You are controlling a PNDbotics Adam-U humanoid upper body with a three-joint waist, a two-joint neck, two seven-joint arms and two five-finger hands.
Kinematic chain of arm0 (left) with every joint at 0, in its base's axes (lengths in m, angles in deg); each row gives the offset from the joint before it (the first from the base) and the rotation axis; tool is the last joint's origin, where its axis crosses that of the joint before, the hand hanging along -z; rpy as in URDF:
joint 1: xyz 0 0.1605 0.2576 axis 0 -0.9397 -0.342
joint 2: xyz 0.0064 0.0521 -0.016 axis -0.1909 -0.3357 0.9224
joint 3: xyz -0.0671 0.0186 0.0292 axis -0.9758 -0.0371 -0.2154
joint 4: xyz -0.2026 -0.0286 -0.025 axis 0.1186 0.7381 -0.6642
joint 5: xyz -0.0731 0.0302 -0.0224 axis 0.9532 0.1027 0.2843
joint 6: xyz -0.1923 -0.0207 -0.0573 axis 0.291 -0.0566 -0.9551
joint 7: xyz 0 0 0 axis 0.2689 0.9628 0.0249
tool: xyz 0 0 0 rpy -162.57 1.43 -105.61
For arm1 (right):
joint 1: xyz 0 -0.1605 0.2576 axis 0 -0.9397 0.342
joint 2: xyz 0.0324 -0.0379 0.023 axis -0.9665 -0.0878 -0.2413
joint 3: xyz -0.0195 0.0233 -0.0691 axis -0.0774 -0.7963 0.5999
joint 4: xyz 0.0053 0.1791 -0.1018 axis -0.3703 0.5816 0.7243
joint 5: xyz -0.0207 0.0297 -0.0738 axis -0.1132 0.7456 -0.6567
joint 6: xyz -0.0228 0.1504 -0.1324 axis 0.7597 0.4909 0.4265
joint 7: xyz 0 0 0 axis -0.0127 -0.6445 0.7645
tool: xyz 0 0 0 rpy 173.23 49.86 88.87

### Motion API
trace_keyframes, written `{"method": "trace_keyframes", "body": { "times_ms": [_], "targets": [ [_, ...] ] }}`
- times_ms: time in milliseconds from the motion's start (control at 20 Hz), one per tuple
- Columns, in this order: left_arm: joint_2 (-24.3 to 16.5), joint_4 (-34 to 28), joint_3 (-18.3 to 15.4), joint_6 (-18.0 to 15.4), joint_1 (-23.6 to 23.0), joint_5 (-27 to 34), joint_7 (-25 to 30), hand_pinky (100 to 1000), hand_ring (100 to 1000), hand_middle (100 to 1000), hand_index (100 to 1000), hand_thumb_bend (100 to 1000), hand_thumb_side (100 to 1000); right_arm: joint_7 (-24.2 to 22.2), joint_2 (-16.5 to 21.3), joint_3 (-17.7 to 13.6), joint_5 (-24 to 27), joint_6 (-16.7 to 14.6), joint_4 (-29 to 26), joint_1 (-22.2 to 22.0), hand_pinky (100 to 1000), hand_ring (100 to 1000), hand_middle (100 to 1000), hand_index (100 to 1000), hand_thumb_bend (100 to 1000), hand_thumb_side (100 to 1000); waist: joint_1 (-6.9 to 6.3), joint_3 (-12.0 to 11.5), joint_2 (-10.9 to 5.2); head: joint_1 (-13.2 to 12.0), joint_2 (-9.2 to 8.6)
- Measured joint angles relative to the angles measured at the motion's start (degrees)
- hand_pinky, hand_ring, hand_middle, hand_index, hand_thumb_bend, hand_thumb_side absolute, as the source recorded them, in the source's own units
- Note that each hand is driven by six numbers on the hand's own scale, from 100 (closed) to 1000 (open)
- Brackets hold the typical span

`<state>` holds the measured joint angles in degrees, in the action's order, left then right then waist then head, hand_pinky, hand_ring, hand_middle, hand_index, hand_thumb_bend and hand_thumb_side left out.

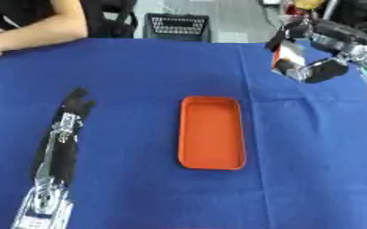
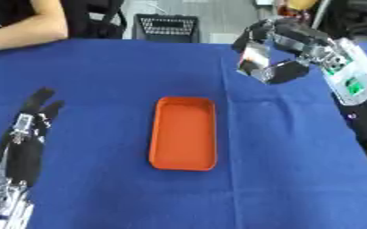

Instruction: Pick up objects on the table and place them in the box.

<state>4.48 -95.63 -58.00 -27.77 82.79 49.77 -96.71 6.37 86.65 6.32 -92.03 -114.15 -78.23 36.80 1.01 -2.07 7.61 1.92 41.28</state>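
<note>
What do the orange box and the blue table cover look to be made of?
The orange box looks like moulded plastic: uniform colour, rounded corners, a thin raised rim and a matte, slightly glossy floor. The blue table cover looks like woven cloth with a matte finish: soft creases run across it near the box. Both are judged by look only.

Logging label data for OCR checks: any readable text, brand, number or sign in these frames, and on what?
None readable.
Right hand: a red-and-white thing held in its curled fingers, any print too blurred.
Right forearm: green patch, blurred.
Orange box, blue tablecloth, left hand: no markings.
</note>
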Motion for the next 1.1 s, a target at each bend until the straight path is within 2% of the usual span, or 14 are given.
{"method": "trace_keyframes", "body": {
  "times_ms": [200, 350, 450, 700, 950, 1000, 1050, 1100],
  "targets": [
    [0.0, 0.0, 0.2, 0.1, 0.0, 0.0, 0.1, 1000, 919, 982, 998, 301, 1000, -1.5, -3.2, 0.1, 1.1, 1.5, 0.3, 1.3, 508, 544, 626, 799, 100, 375, -0.25, -0.2, -0.01, 0.1, -0.08],
    [0.0, 0.1, 0.4, 0.0, 0.0, 0.0, 0.3, 1000, 920, 982, 998, 302, 1000, -2.6, -6.3, 0.1, 0.9, 2.6, 2.1, 2.2, 523, 558, 637, 812, 100, 442, -0.33, -0.6, -0.01, 0.2, -0.51],
    [0.0, 0.2, 0.4, 0.0, 0.0, 0.1, 0.4, 1000, 920, 983, 998, 303, 1000, -3.1, -8.3, 0.0, 0.1, 3.1, 4.0, 2.3, 542, 580, 661, 822, 100, 491, -0.39, -0.9, -0.01, 0.6, -0.58],
    [0.1, 0.3, 0.7, -0.1, 0.1, 0.1, 0.4, 1000, 921, 984, 998, 302, 1000, -3.4, -12.2, 0.2, -3.3, 3.4, 7.6, 1.4, 542, 591, 673, 825, 100, 519, -0.65, -1.3, 0.17, 0.7, -0.97],
    [0.4, 0.3, 0.7, -0.1, 0.3, 0.1, 0.6, 1000, 923, 984, 998, 302, 1000, -3.5, -15.2, 1.5, -5.6, 3.5, 8.8, 0.3, 546, 608, 699, 835, 100, 571, -0.68, -1.6, 0.21, 1.2, -0.97],
    [0.5, 0.3, 0.7, -0.1, 0.4, 0.1, 0.6, 1000, 923, 985, 998, 302, 1000, -3.5, -15.7, 1.6, -6.1, 3.5, 9.0, 0.1, 547, 627, 725, 849, 100, 620, -0.69, -1.6, 0.22, 1.4, -0.97],
    [0.5, 0.3, 0.7, -0.1, 0.4, 0.1, 0.7, 1000, 924, 985, 998, 302, 1000, -3.5, -16.2, 1.8, -6.7, 3.5, 9.3, -0.3, 562, 660, 752, 870, 142, 682, -0.71, -1.6, 0.22, 1.6, -0.97],
    [0.5, 0.3, 0.7, 0.0, 0.5, 0.1, 0.7, 1000, 924, 985, 998, 302, 1000, -3.5, -16.7, 1.9, -7.2, 3.5, 9.6, -0.8, 620, 739, 803, 909, 277, 794, -0.75, -1.6, 0.23, 1.6, -0.97]
  ]
}}
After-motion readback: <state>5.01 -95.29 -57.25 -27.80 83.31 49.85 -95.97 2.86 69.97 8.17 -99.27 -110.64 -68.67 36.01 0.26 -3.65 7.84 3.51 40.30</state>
